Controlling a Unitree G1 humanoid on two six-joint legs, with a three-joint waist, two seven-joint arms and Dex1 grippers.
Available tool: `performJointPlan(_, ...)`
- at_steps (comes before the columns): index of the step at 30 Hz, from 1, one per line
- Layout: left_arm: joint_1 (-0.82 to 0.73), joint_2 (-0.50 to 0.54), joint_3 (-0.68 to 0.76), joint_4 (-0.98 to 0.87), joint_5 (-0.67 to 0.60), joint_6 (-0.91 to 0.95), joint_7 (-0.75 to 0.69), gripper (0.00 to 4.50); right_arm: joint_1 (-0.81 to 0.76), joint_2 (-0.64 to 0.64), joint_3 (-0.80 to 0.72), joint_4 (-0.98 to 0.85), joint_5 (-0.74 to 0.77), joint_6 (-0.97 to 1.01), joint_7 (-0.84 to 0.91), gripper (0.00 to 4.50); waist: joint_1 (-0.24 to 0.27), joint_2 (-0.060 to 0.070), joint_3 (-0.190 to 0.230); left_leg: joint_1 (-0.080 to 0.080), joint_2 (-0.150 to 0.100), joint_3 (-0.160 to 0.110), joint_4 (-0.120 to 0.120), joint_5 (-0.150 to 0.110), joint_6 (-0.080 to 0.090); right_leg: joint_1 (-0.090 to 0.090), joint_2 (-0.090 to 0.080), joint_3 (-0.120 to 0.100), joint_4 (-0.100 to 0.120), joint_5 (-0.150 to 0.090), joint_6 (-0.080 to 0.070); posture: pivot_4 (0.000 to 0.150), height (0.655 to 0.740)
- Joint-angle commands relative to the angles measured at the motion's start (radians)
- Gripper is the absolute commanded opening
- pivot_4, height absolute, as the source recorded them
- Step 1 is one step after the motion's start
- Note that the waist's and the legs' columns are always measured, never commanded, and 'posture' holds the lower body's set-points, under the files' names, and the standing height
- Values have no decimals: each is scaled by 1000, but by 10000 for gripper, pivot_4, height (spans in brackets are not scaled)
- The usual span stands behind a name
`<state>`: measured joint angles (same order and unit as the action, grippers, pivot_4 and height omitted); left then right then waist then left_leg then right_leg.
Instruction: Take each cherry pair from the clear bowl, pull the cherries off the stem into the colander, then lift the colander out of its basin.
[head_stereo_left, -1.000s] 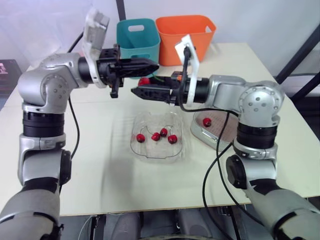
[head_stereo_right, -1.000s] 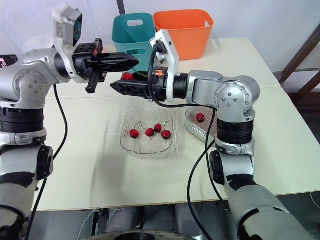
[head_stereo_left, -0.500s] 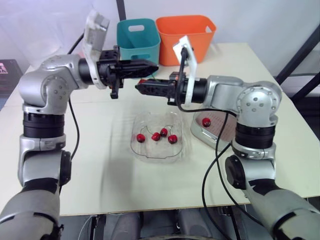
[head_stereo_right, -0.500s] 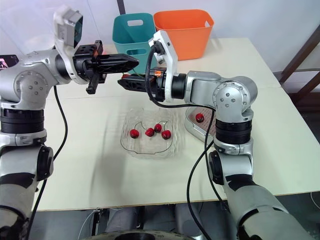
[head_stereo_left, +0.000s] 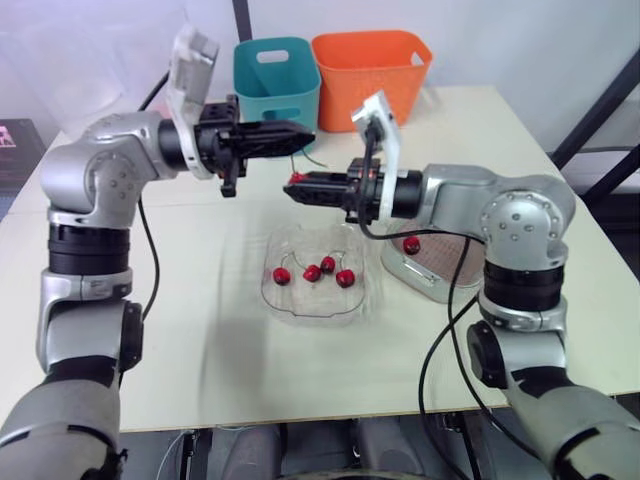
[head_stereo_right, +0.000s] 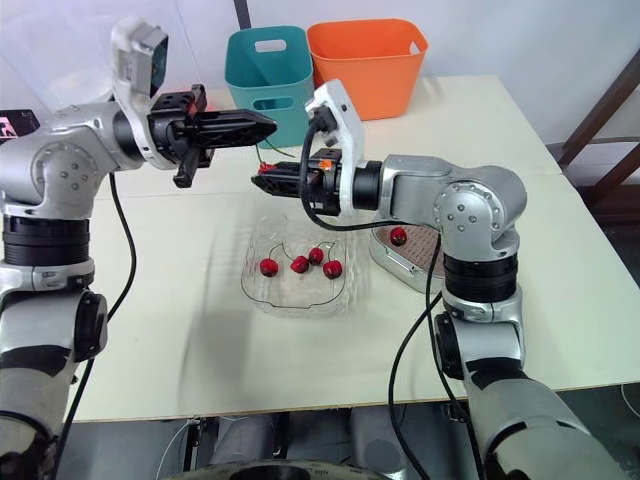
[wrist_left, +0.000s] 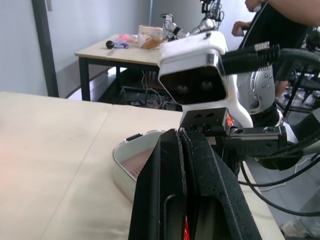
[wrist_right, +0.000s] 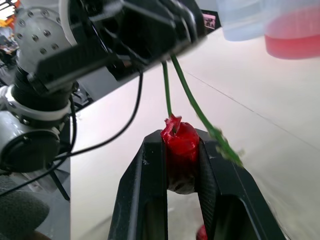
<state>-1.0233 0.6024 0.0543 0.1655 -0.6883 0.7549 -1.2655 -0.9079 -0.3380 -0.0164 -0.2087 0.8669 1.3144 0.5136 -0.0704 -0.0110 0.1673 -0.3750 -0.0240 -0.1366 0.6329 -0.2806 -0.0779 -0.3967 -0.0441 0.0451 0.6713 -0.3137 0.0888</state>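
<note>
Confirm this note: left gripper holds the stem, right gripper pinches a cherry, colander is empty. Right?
The colander is not empty: the left eye view shows a loose cherry in it. The left gripper does hold the stem, and the right gripper does pinch a cherry.

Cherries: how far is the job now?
Done: one cherry lies in the colander. In hand: the left end effector pinches a stem, the right end effector clamps the attached cherry. Left: four cherries in the clear bowl; colander not yet lifted from its basin.
</note>
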Motion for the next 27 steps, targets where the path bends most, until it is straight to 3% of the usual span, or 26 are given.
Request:
performJointPlan(1,-32,2,33,-11,-19,-18,-1,0,4,-10,5,-28,0,4,-1,4344,0,0,0,0,0,0,0,0,0,0,0,0,0,0,0,1500,7400)
performJointPlan(9,-14,3,11,-4,9,-47,-18,0,34,-64,-50,-57,18,15,-14,4344,2,0,0,0,-1,0,0,0,0,0,0,0,0,0,0,1500,7400)
performJointPlan(15,24,13,-9,-9,50,-90,-30,0,87,-244,-144,-85,-5,-26,26,4344,6,0,0,0,-1,0,0,0,0,1,0,0,-1,0,0,1500,7400)
performJointPlan(21,41,14,-23,-4,72,-118,-41,0,239,-548,-72,-13,-226,-235,130,4344,18,0,0,0,-3,5,0,0,1,2,0,0,-3,0,0,1500,7400)
performJointPlan(27,37,12,-27,5,73,-122,-45,0,343,-627,-42,90,-347,-369,190,4344,14,0,0,0,-2,6,0,-1,1,2,2,1,-3,0,0,1500,7400)
